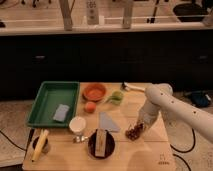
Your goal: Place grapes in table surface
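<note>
Where gripper (138, 125) sits at grapes (132, 133), dark bowl (101, 144) nearby

My gripper (138, 126) points down over the right half of the table (135, 156), right at the grapes (133, 133), which lie on the wood. My white arm (165, 102) reaches in from the right. Just left of the grapes lies a grey triangle (107, 122), with a dark bowl (101, 144) in front of it and a white cup (77, 125) beside that. Farther back are an orange (90, 107) and an orange bowl (94, 91). The green tray (49, 97) is at the left, and a banana (40, 145) lies at the front left corner.
</note>
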